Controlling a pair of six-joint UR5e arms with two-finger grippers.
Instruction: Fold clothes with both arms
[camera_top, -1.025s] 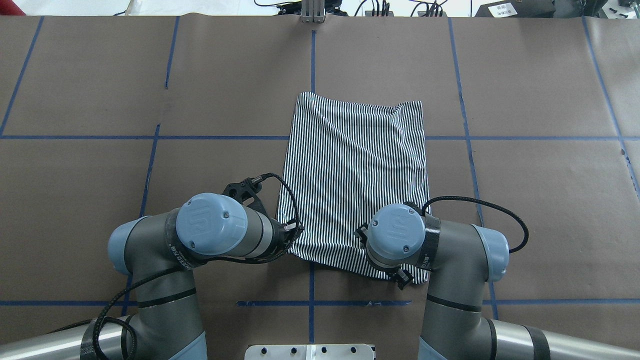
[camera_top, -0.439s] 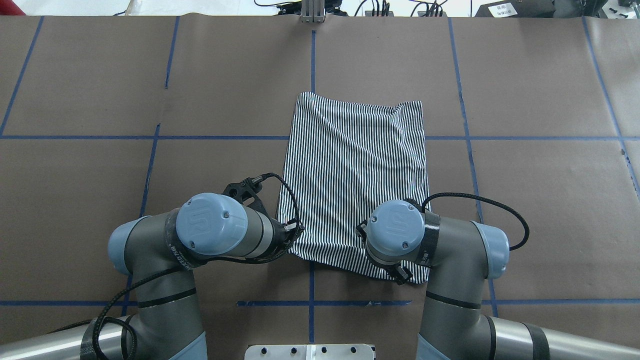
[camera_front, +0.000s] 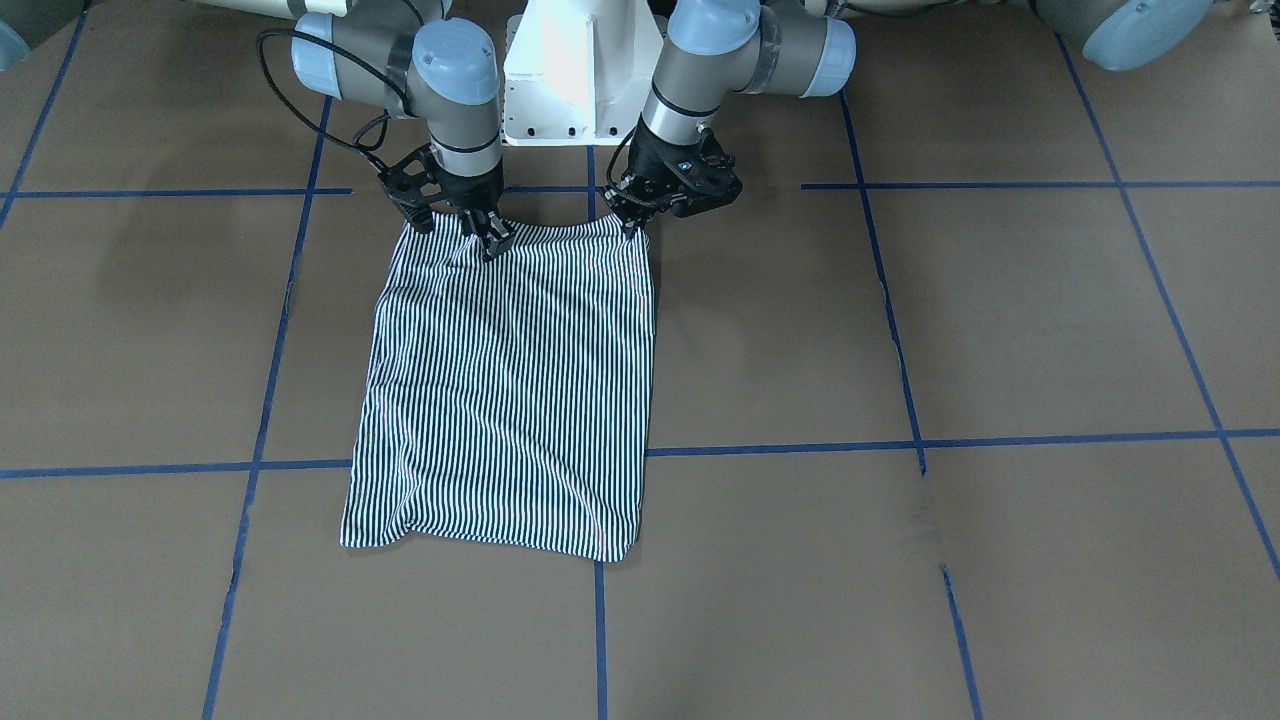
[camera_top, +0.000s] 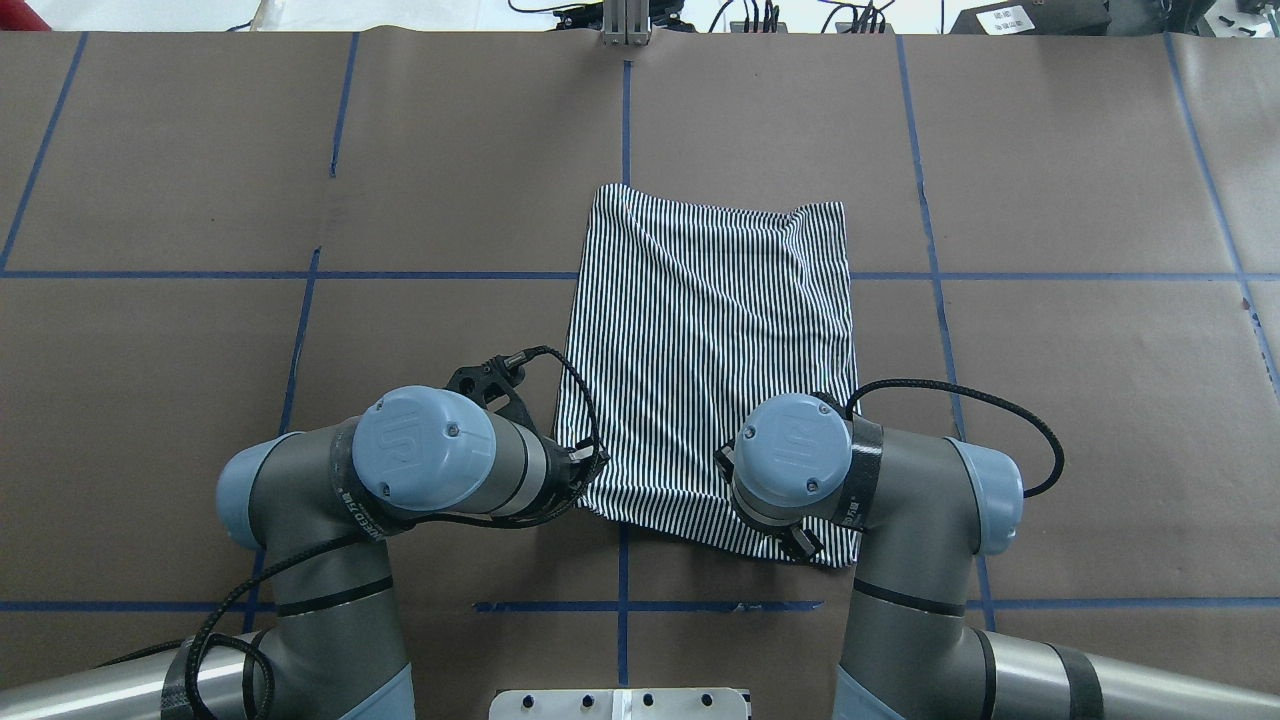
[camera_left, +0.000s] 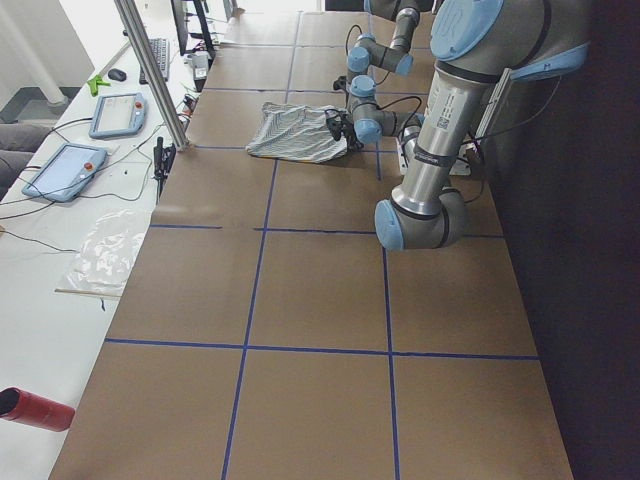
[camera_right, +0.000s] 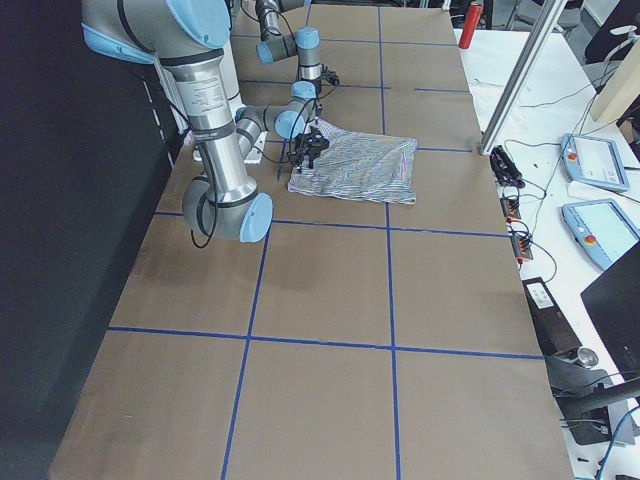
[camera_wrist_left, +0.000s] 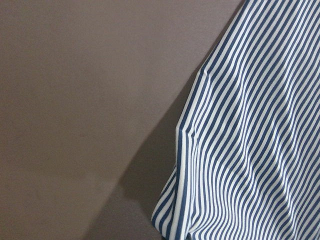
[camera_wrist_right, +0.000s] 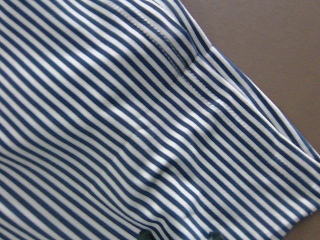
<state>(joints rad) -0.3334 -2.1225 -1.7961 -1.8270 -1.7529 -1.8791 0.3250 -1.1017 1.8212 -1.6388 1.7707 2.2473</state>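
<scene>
At robot-side edge of shirt (camera_top: 710, 330) — L gripper (camera_front: 636, 222) pinches it, R gripper (camera_front: 492, 242) is closing on it.

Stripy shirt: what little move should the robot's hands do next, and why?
Probably lift the robot-side edge slightly, ready to carry it over to the far edge. The left hand seems to pinch, and the right hand to be closing on, that edge of the striped shirt, which lies flat in a long rectangle.

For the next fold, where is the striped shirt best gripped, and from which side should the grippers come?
Likely at the two corners of the edge nearest the robot, coming from above: the shirt lies flat as a rectangle, and the left gripper and the right gripper stand at that edge.
</scene>
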